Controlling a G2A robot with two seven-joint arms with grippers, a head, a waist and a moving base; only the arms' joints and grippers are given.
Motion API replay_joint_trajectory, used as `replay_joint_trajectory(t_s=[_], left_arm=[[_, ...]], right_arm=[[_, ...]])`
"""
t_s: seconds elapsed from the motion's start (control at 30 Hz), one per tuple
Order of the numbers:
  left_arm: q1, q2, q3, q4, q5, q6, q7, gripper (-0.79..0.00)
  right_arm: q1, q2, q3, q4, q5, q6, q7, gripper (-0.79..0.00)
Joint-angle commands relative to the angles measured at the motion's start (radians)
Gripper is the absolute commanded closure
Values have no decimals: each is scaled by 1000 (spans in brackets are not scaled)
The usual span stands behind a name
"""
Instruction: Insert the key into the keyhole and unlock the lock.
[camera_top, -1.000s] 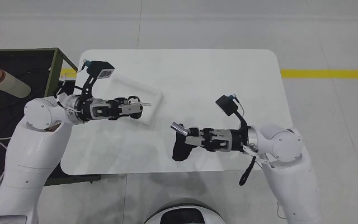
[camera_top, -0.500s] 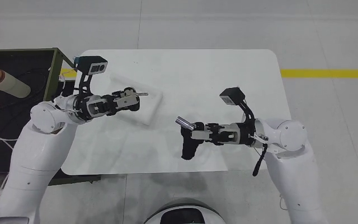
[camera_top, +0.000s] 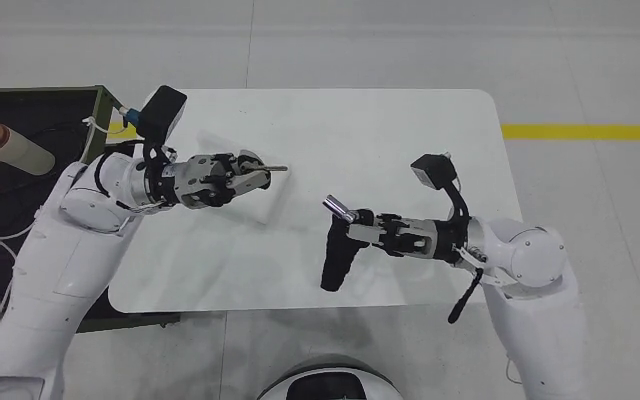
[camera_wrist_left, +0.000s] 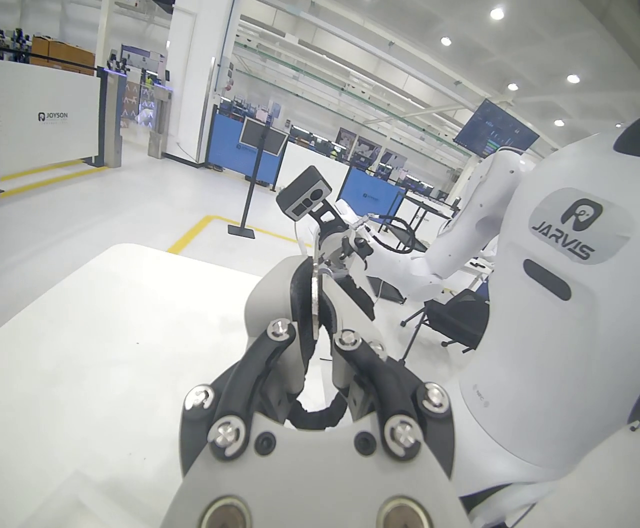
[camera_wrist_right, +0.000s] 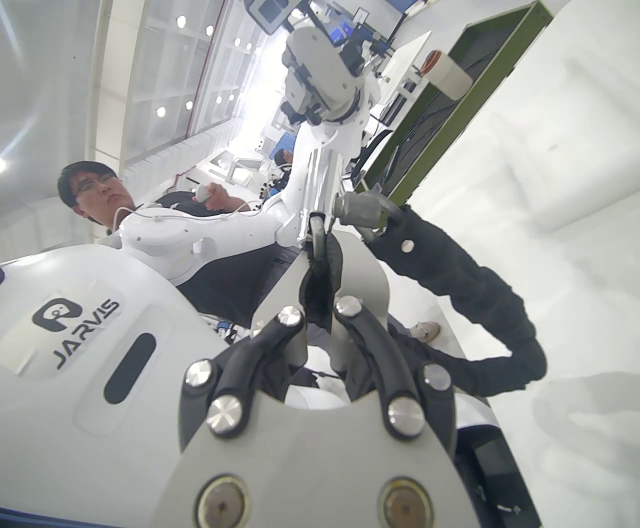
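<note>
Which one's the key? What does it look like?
Look at the white table, the side near the green bin. There the left gripper pinches the key: a thin, flat silver sliver poking out, unlike the lock, a chunky silver cylinder with a black sleeve.

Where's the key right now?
Top view: the key is pinched in the left gripper over the left half of the table, apart from the lock held in the right gripper nearer the middle.

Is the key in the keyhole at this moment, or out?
Out. In the top view the key, held in the left gripper, is apart from the lock in the right gripper, bare table between them.
</note>
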Motion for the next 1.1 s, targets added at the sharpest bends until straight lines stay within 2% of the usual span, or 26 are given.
replay_joint_trajectory(t_s=[0.0, 0.1, 0.27, 0.33, 0.47, 0.5, 0.67, 0.77, 0.83, 1.0, 1.07], left_arm=[[0, 0, 0, 0, 2, 0, 2, 0], [0, 0, 0, 0, 2, 0, 2, 0], [4, -11, -133, -115, 222, 0, 132, 0], [-12, -25, -187, -152, 368, 0, 256, 0], [-27, -42, -199, -152, 556, 0, 502, 0], [-32, -45, -188, -142, 628, 0, 591, 0], [-45, -36, -104, -103, 890, 0, 854, 0], [-45, -36, -104, -103, 890, 0, 854, 0], [-45, -36, -104, -103, 890, 0, 854, 0], [-41, -36, -107, -111, 895, 4, 853, 0], [-44, -33, -165, -176, 1027, 2, 841, 0]], right_arm=[[0, 0, -1, 1, 1, 1, 2, 0], [0, 0, -1, 1, 1, 1, 2, 0], [-62, 4, 25, -45, 69, -9, -35, 0], [-71, 9, 48, -64, 97, -8, -19, 0], [-80, 16, 62, -85, 111, 0, -8, 0], [-81, 18, 64, -88, 115, 2, -4, 0], [-81, 24, 64, -89, 139, 7, 4, 0], [-83, 29, 74, -93, 92, 7, -18, 0], [-93, 31, 89, -111, 9, -1, -73, 0], [-93, 31, 89, -111, 9, -1, -73, 0], [-118, 33, 90, -129, -5, -4, -88, 0]])
